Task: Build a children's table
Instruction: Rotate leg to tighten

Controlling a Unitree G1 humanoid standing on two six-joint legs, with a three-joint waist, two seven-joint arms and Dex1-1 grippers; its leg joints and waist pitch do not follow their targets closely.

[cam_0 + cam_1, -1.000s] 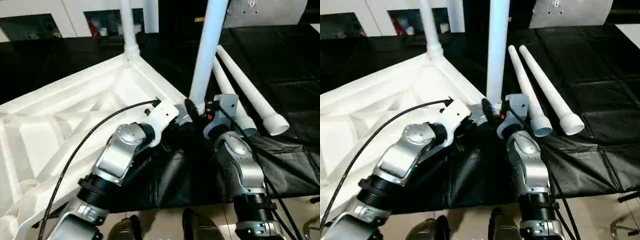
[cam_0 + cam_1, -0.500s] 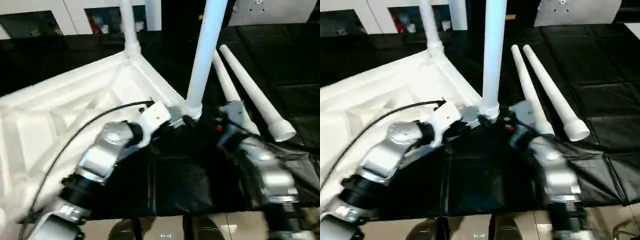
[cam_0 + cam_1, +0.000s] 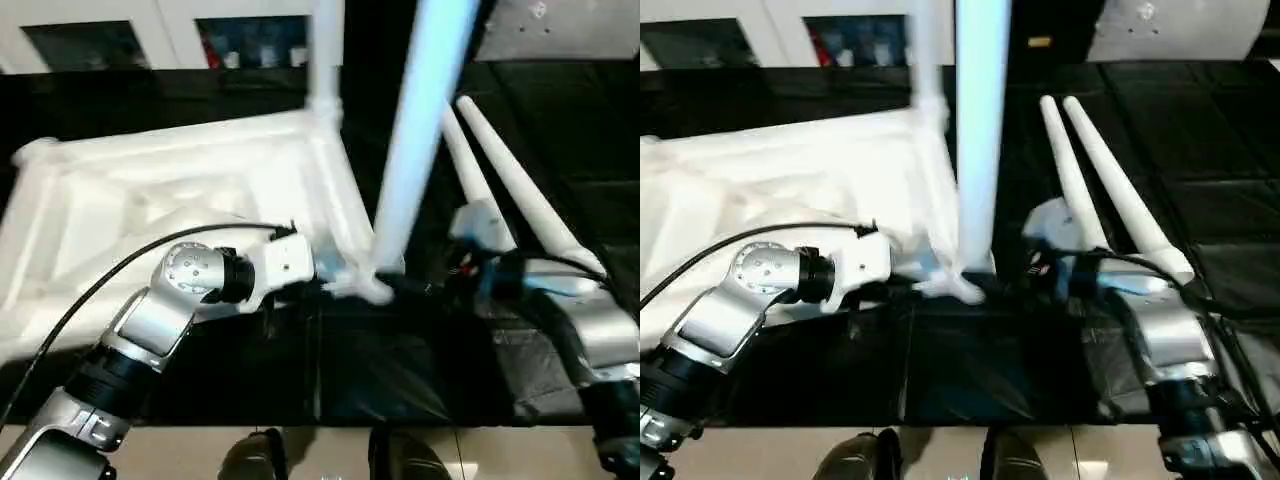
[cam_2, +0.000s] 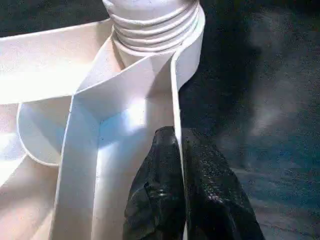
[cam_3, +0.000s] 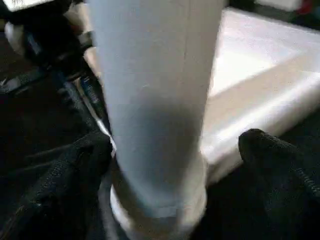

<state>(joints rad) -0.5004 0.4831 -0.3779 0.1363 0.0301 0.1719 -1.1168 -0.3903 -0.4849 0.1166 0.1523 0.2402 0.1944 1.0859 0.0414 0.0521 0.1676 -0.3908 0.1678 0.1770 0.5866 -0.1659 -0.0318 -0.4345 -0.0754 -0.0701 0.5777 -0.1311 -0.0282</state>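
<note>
The children's table lies upside down, its ribbed white top (image 3: 180, 190) on the black cover. One leg (image 3: 325, 60) stands in the far corner socket. A second leg (image 3: 415, 150) stands in the near corner socket (image 4: 150, 20). My left gripper (image 4: 179, 165) is shut on the top's thin rim wall just beside that socket. On the other side of the near leg (image 5: 155, 100), low by its base, my right gripper (image 5: 175, 165) is open, one black finger (image 5: 75, 175) on each side and neither touching it.
Two loose white legs (image 3: 510, 185) lie side by side on the black-covered work table (image 3: 570, 120) beyond my right gripper and forearm. Cabinets line the back. The work table's front edge runs just above my feet (image 3: 250, 465).
The whole picture has shifted with the head. My right forearm has swung out to the right while its gripper stays by the near leg's base. The left gripper keeps its hold at the corner.
</note>
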